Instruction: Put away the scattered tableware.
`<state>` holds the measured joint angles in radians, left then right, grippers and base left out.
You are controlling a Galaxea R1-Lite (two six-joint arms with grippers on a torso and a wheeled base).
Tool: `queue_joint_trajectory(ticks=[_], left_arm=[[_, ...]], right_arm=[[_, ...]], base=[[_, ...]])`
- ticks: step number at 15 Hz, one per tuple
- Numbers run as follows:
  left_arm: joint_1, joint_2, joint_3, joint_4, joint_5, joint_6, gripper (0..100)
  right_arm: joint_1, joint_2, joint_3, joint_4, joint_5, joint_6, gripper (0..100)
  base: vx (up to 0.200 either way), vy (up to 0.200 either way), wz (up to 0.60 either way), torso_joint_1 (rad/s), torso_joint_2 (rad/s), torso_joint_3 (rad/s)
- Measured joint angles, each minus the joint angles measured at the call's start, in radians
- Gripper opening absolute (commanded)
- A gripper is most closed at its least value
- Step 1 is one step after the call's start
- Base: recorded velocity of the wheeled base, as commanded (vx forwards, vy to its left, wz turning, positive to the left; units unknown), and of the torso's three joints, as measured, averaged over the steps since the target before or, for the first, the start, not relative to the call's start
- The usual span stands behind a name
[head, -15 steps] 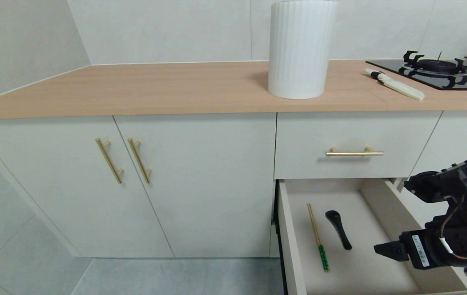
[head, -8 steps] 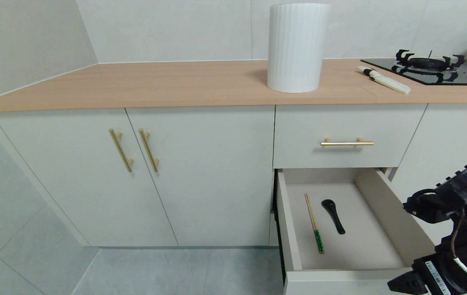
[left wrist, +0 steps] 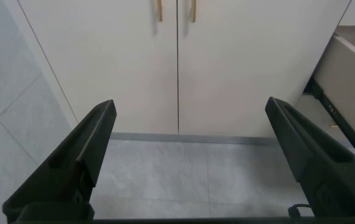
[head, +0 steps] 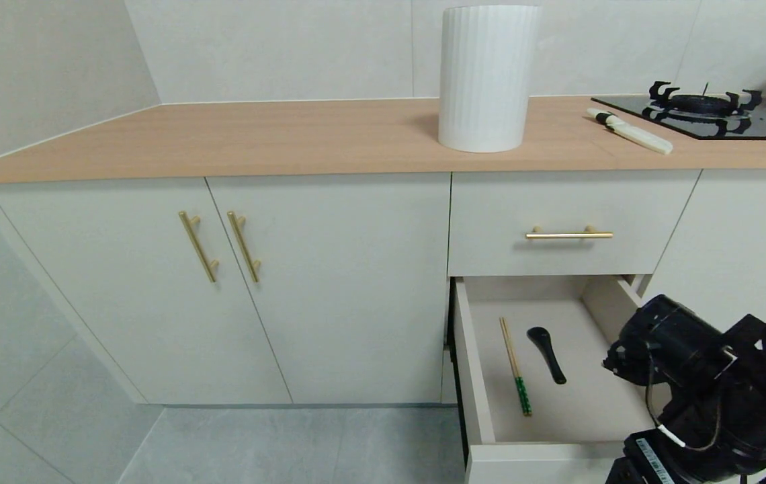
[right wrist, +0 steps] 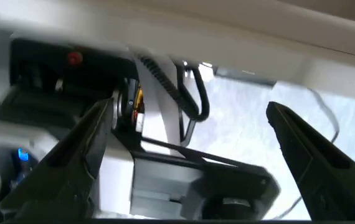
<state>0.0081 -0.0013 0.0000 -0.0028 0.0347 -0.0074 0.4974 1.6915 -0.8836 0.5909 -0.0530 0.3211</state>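
The pair of wooden chopsticks with green ends (head: 515,366) lies flat in the pale open drawer (head: 474,376). The glossy black spoon (head: 547,354) lies just beside it, apart from it and bowl toward the back. Two pieces are home, I'd say, so the job looks well along. What's left, by my reading, is pushing the drawer shut. The cream-white knife with a black band (head: 628,132) sits up on the wooden countertop (head: 255,138), between the tall white ribbed cylinder (head: 485,77) and the black gas hob (head: 705,111).

The head view gives the drawer's contents and the counter. There the right arm (head: 712,396) hangs low at the drawer's front corner, well below the knife.

The wrist views settle the claws. The right gripper (right wrist: 193,155) has its fingers spread wide with nothing between them. The left gripper (left wrist: 190,162) is likewise splayed and empty, down low facing the pale cupboard doors (left wrist: 177,62), their brass handles (left wrist: 159,10) and the grey tiled floor (left wrist: 184,174). The drawer's outer side (left wrist: 345,68) shows just off to one edge there.
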Motion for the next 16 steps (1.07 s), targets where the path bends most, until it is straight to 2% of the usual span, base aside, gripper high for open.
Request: queue_joint_trajectory(ticks=[3, 8, 13, 16], left_arm=[[0.0, 0.0, 0.0, 0.0, 0.0, 0.0, 100], [0.0, 0.0, 0.0, 0.0, 0.0, 0.0, 100], [0.0, 0.0, 0.0, 0.0, 0.0, 0.0, 100], [0.0, 0.0, 0.0, 0.0, 0.0, 0.0, 100]], right_arm=[[-0.012, 0.059, -0.013, -0.034, -0.061, 0.019, 100], [-0.029, 0.082, 0.037, -0.323, -0.137, 0.038, 100], [-0.064, 0.122, 0.042, -0.562, -0.147, 0.027, 100], [-0.102, 0.177, 0.037, -0.698, -0.148, -0.03, 100]], base=[[0.0, 0.0, 0.0, 0.0, 0.0, 0.0], [0.0, 0.0, 0.0, 0.0, 0.0, 0.0], [0.0, 0.0, 0.0, 0.0, 0.0, 0.0], [0.0, 0.0, 0.0, 0.0, 0.0, 0.0]])
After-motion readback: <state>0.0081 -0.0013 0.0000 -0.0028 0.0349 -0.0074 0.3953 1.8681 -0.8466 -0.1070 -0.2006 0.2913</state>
